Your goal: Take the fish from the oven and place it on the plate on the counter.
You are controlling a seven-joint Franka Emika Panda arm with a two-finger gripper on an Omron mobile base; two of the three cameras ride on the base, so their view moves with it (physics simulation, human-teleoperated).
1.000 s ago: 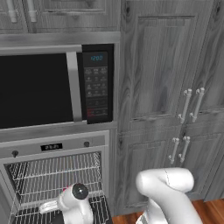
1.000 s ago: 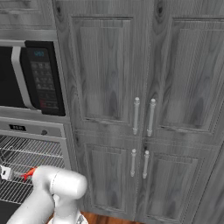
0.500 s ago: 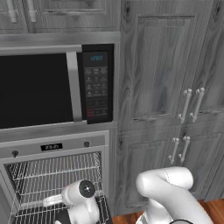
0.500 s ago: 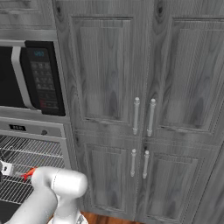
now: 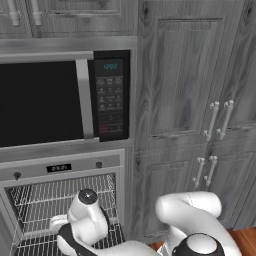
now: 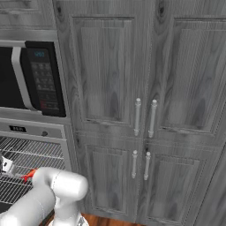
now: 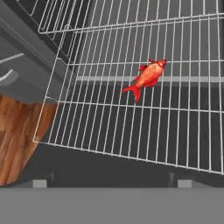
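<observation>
The fish (image 7: 148, 76), small and red-orange, lies on a wire rack (image 7: 109, 113) of the open oven (image 5: 60, 168). In the hand view it sits ahead of my gripper (image 7: 113, 183) and a little to the right, well apart from it. Both fingertips (image 7: 183, 183) stand wide apart with nothing between them, so the gripper is open. In the right base view a bit of the fish (image 6: 28, 175) shows on the rack just left of my arm (image 6: 59, 185). My wrist (image 5: 87, 215) hangs in front of the oven's racks. The plate and the counter are out of view.
A black-fronted microwave (image 5: 107, 95) sits above the oven. Tall grey wood cabinets (image 6: 141, 114) with bar handles fill the wall to the right. Past the rack's left edge the hand view shows wooden floor (image 7: 17, 140) below a grey panel.
My wrist has shifted slightly up and left in front of the oven. The fish stays where it was on the rack, and the gripper is as open as before.
</observation>
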